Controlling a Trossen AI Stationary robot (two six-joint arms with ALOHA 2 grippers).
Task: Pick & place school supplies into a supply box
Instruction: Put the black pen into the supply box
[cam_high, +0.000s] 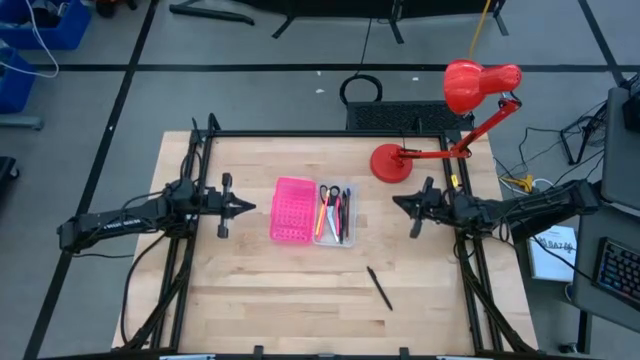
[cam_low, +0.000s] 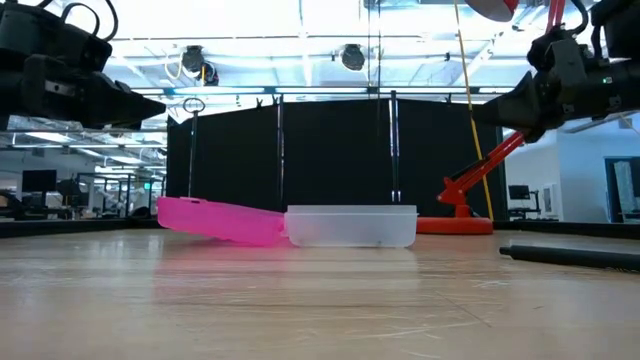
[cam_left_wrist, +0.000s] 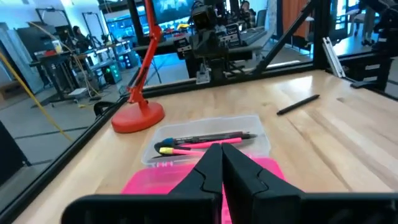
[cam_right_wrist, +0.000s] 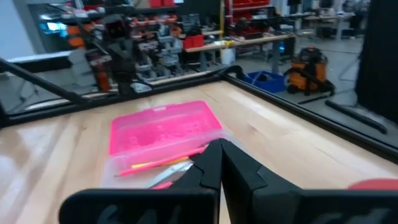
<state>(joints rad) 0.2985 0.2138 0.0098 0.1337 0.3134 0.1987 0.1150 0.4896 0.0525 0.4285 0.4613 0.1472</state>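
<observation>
- Left gripper: fingers pressed together, nothing between them; it hangs above the table, pointing across at the pink perforated half.
- Right gripper: fingers likewise closed and empty, raised off the table, pointing back toward the supply box from the opposite side.
- Count: two grippers, one clear supply box, one pink half joined to it, one red desk lamp.
- Count, supplies: one pair of black-handled scissors lies in the box with several thin pens; yellow, pink and black ones can be made out in the left wrist view, exact total not readable. One black pen lies loose on the wood table.
- Position: box sits between the two grippers, nearer the right one; the pink half lies just ahead of the left gripper's tips. Both grippers are apart from box and contents.
- Position: loose black pen lies well off to the side of the right gripper, toward the table's near edge, touching neither gripper nor box.
- Lamp base stands beside the right gripper, on its far side from the loose pen.
- Writing: a printed sheet shows off the table behind the right arm; no text legible. No brand marks readable on box or supplies.
</observation>
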